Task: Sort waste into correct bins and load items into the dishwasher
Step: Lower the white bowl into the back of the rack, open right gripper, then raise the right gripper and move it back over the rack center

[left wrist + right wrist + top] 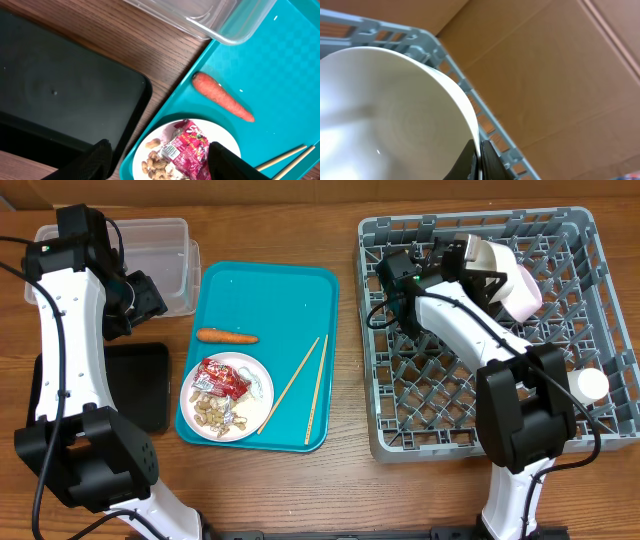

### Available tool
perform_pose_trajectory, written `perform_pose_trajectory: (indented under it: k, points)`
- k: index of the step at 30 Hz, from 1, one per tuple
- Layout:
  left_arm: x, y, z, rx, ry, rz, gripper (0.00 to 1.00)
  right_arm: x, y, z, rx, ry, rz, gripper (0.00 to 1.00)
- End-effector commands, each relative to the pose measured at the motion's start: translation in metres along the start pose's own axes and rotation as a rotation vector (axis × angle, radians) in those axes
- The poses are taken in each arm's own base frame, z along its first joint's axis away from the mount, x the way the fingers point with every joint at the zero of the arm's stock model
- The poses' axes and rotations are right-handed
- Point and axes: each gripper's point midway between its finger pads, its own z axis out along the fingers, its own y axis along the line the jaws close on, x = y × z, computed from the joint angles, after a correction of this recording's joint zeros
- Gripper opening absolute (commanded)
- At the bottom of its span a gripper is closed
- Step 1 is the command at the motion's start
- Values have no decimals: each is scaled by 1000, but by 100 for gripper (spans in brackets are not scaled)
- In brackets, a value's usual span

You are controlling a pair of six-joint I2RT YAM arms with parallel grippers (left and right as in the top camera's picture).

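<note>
Where the teal tray point(300, 290) lies nearest, 1 white plate point(258, 375) carries 1 red wrapper point(222, 377), its print unreadable, and peanuts point(210, 412). 2 chopsticks point(316, 390) and 1 carrot point(226, 336) lie beside it. Above, the left gripper point(160, 146) hovers spread and empty. Farther off, the right gripper point(480, 162) pinches the rim of 1 white bowl point(395, 110) over the grey rack point(400, 435), where 2 cups sit.

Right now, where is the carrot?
In the overhead view, the orange carrot lies on the teal tray, near its left edge, between the clear tub and the white plate.
</note>
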Motion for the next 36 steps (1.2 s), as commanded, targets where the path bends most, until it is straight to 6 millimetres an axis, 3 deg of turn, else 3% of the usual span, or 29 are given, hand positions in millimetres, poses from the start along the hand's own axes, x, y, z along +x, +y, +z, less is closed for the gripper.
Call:
perform_pose_trajectory:
  k: [1, 13, 20, 21, 23, 25, 26, 28, 36]
  points:
    - [-7, -3, -18, 22, -55, -18, 64, 8, 20, -13, -86, 29, -5, 4]
    - [-7, -3, -18, 23, -56, -18, 64, 17, 38, -34, -194, 62, -29, 4]
    - [-8, -4, -18, 24, -60, -19, 64, 26, 57, -67, -315, 80, -67, 4]
    - [-8, -4, -18, 24, -60, -19, 64, 26, 58, -72, -322, 71, -72, 10]
    - [-8, -4, -18, 24, -59, -18, 64, 26, 59, -79, -331, 58, -87, 35]
    - [-8, -4, -18, 24, -59, -18, 64, 27, 58, -83, -336, 52, -102, 52]
    - [-8, -4, -18, 24, -59, -18, 64, 28, 58, -84, -336, 51, -109, 66]
    - [-8, -4, -18, 24, -59, -18, 64, 29, 56, -84, -332, 54, -125, 81]
    - [-7, -4, -18, 24, -59, -18, 64, 18, 33, -90, -429, 119, -32, 86]
